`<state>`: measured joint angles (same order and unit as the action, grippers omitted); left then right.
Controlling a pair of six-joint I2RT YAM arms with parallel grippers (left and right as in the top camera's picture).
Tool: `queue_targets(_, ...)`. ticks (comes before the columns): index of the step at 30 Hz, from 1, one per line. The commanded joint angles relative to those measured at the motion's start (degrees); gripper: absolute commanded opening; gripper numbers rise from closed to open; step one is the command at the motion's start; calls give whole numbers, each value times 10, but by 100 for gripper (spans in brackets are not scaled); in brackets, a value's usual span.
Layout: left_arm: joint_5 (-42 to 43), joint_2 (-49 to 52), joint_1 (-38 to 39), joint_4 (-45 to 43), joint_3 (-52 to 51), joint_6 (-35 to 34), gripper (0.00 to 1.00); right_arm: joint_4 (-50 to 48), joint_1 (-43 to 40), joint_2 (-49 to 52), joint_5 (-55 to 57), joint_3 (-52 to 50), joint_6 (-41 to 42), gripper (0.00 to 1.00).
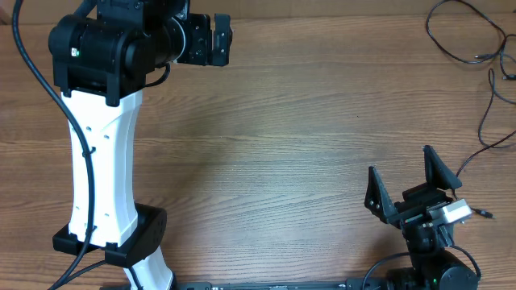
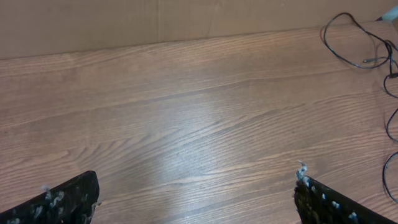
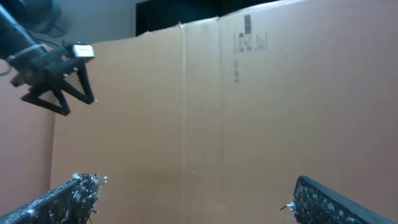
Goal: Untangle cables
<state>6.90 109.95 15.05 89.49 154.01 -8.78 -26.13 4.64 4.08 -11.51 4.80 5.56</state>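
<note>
The cables are thin black cords lying in loose strands on the wooden table at the far right; more strands run down the right edge. They also show at the top right of the left wrist view. My left gripper is at the far left, well away from them, open and empty, with its fingers wide apart over bare wood. My right gripper is at the near right, open and empty, and points upward. In its wrist view only a cardboard wall shows between the fingers.
A brown cardboard wall stands behind the table. The wooden table top lies between the arms. A small plug lies near the right arm's base. The left arm's gripper shows in the right wrist view.
</note>
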Motion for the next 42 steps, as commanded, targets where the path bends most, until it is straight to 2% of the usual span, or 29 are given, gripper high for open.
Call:
queue_targets(1, 6, -1, 7, 9, 2, 9, 100, 7, 1, -6, 16, 2, 2, 100)
queue_targets(6, 6, -1, 7, 20, 2, 9, 100, 47, 1, -6, 31, 2, 2, 100)
queue_targets(17, 6, -1, 7, 20, 2, 9, 100, 425, 1, -2, 182, 3, 1, 100)
queue_targets(38, 5, -1, 7, 36, 2, 9, 100, 432, 1, 18, 183, 5, 0, 100)
queue_targets(42, -40, -1, 6, 17, 2, 28, 100, 432, 1, 18, 183, 5, 0, 100)
